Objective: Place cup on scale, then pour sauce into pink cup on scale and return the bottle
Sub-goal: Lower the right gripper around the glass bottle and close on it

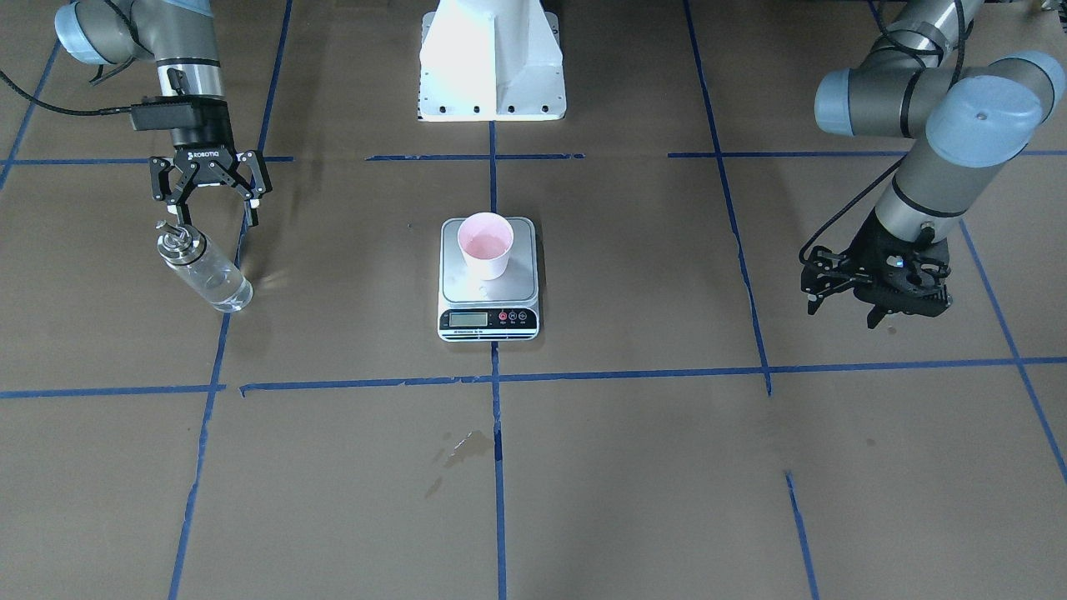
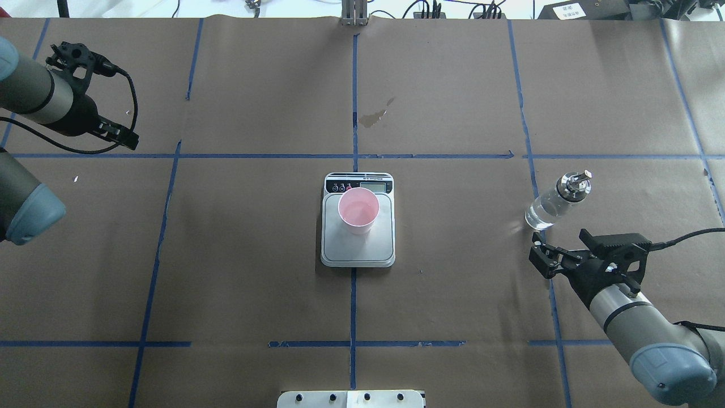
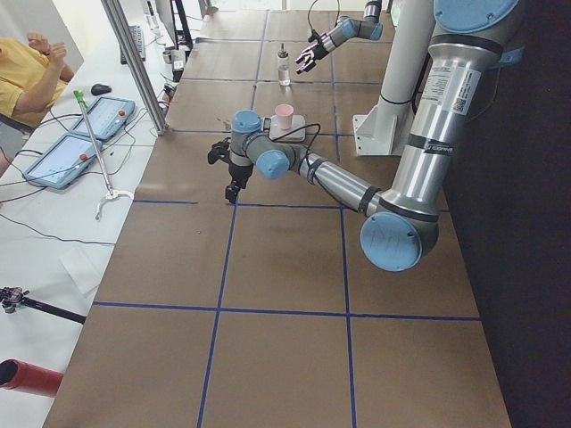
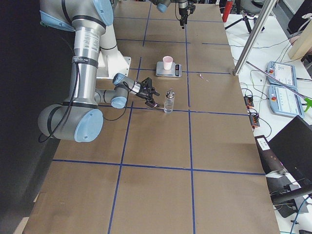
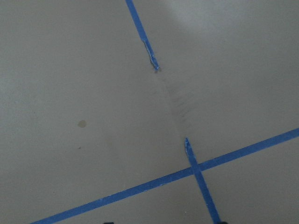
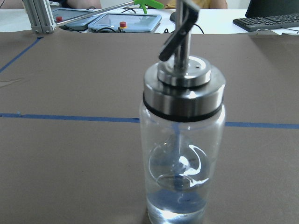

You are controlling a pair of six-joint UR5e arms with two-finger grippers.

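The pink cup [image 1: 486,244] stands upright on the scale [image 1: 523,286] at the table's middle, and both show in the overhead view as cup [image 2: 358,211] and scale [image 2: 358,252]. The glass bottle [image 1: 204,271] with its metal pourer cap stands upright on the table on my right side [image 2: 558,198]. It fills the right wrist view [image 6: 183,140], with a little clear sauce [image 6: 177,210] at its bottom. My right gripper [image 1: 213,212] is open, just behind the bottle and apart from it. My left gripper [image 1: 838,307] is open and empty, low over bare paper far from the scale.
A wet stain [image 1: 467,446] marks the paper on the operators' side of the scale. Blue tape lines [image 1: 500,377] grid the brown table. My white base [image 1: 492,67] is behind the scale. Tablets [image 3: 80,134] and a person [image 3: 27,76] are beyond the far edge.
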